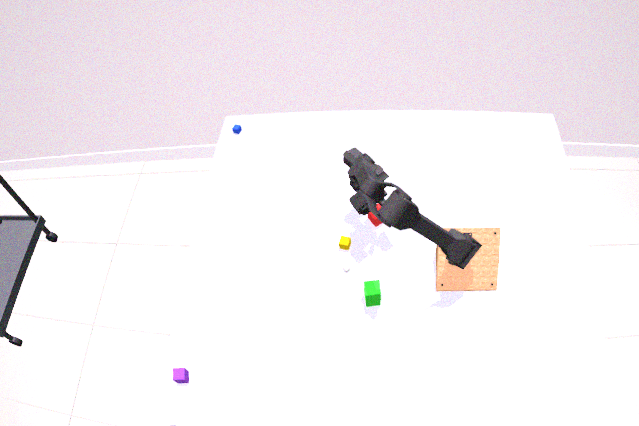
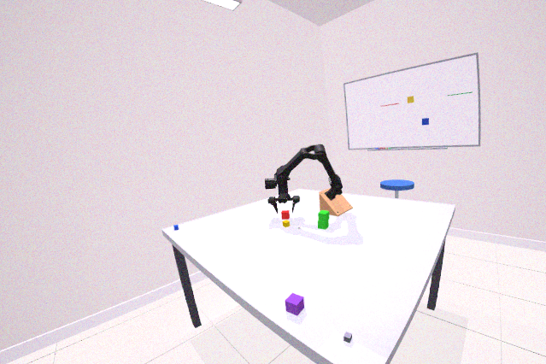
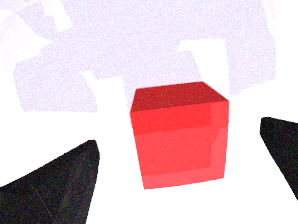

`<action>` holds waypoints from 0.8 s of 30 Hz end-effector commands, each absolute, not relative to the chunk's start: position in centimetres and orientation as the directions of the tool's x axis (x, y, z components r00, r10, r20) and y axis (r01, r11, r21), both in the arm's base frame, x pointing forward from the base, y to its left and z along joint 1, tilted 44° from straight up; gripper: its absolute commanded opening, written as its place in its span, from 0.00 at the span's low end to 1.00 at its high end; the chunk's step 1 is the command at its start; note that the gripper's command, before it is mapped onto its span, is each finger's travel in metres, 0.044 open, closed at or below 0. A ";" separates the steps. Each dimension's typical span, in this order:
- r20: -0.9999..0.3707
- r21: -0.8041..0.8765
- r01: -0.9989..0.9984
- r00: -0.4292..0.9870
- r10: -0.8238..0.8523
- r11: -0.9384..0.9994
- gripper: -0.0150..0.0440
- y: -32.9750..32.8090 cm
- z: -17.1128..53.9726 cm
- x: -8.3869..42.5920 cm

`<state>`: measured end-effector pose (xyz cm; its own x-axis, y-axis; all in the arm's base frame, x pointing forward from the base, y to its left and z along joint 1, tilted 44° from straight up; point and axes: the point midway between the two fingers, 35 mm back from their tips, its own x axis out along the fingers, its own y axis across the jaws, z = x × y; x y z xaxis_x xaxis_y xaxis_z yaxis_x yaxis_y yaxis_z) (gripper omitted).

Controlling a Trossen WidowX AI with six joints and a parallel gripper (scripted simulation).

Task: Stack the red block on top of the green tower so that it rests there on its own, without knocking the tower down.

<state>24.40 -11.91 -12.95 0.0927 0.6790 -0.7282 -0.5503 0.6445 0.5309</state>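
Note:
The red block sits on the table, partly hidden by the arm in the top view. The gripper is open and empty. It points down just above the red block, and in the wrist view the block shows between the two fingertips, with a gap on each side. The fingertips are hidden in the top view. The green tower stands upright on the table, two blocks high in the exterior view, apart from the red block.
A yellow block lies near the red block. A tiny white object lies between it and the tower. The arm stands on a wooden wedge. A blue block and a purple block lie far off.

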 end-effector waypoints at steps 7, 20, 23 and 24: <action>-0.725 0.536 -0.546 0.094 0.683 0.644 1.00 -10.7 -14.1 24.4; -0.724 0.536 -0.546 0.094 0.683 0.643 1.00 -10.1 -14.7 24.5; -0.724 0.536 -0.546 0.094 0.683 0.643 1.00 -10.1 -14.7 24.5; -0.724 0.536 -0.546 0.094 0.683 0.643 1.00 -10.1 -14.7 24.5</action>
<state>24.45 -10.10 -14.70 0.0911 0.6824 -0.7253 -0.5489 0.6421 0.5352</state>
